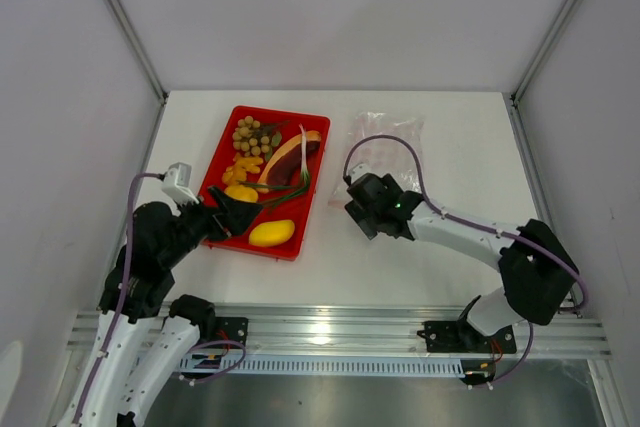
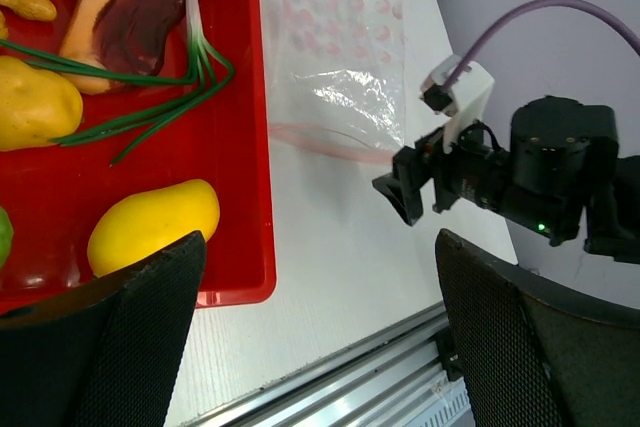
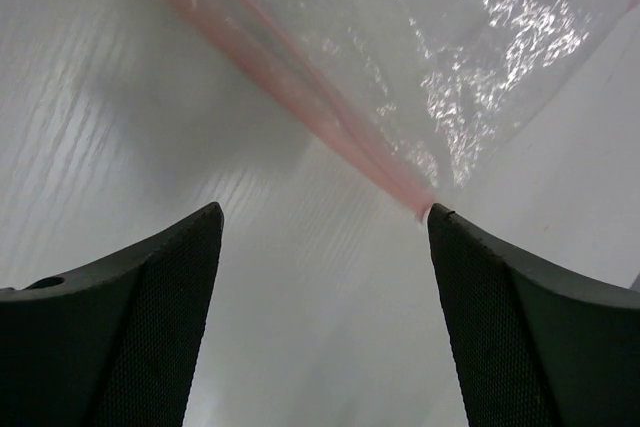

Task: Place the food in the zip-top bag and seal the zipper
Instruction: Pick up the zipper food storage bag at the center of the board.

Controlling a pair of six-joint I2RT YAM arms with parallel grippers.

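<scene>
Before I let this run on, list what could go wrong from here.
The zip-top bag lies flat, so the open right hand may pinch both layers at the zipper or just slide it. The open left hand is high above the red tray; lowering toward the mango could knock the tray.

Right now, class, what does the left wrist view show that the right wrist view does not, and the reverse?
Only the left wrist view: the red tray holding the mango, green onion and meat slice, plus the open left gripper. Only the right wrist view: the zipper close up, its end beside one finger of the open right gripper. Both: the zip-top bag, its zipper, the white table and the right gripper.
</scene>
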